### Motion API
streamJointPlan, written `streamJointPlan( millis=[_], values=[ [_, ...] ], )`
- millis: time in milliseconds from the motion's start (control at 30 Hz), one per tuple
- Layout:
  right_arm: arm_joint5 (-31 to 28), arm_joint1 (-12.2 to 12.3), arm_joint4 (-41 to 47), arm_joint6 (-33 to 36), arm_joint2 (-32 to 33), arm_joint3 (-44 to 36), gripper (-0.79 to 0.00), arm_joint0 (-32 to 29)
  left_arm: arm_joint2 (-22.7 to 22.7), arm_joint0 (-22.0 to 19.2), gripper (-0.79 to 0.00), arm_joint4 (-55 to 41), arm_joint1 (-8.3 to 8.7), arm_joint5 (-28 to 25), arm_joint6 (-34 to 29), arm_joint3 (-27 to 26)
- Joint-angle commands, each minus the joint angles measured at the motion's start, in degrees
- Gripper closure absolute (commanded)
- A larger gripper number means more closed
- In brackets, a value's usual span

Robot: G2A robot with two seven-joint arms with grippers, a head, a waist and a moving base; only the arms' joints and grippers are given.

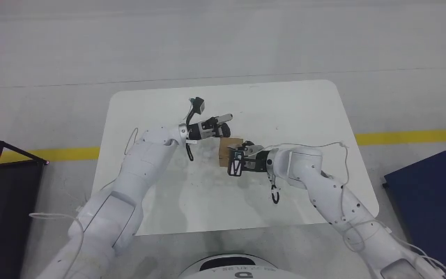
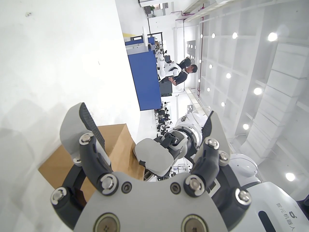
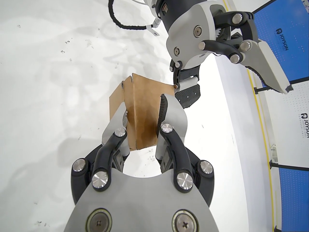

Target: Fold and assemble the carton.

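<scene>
The right gripper [image 3: 144, 108] is part open around a wall of the brown carton [image 3: 138, 90], which stands in the middle of the white table [image 1: 293, 111]. Across from it, the left gripper [image 2: 147, 112] gapes wide, holding nothing. One fingertip [image 3: 189, 95] sits right at the carton's corner, but whether they touch is too close to call.

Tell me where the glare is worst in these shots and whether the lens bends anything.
Left wrist view: the table is blown out near white, the ceiling lamps flare, and the table's edge bows. Right wrist view: the edge curves too; the carton reads clearly. Top view: even light, little bending.
</scene>
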Motion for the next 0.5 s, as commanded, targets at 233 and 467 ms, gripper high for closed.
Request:
streamJointPlan(
  millis=[233,467],
  values=[
    [0.8,0.0,-0.6,0.0,0.0,-0.2,-0.252,-0.4,-0.2,0.1,-0.785,0.4,-0.05,0.0,0.0,0.0],
    [0.3,0.0,-0.5,0.0,0.0,-0.2,-0.283,-0.4,-0.4,0.2,-0.785,0.8,-0.06,0.1,0.1,-0.3]
  ],
)
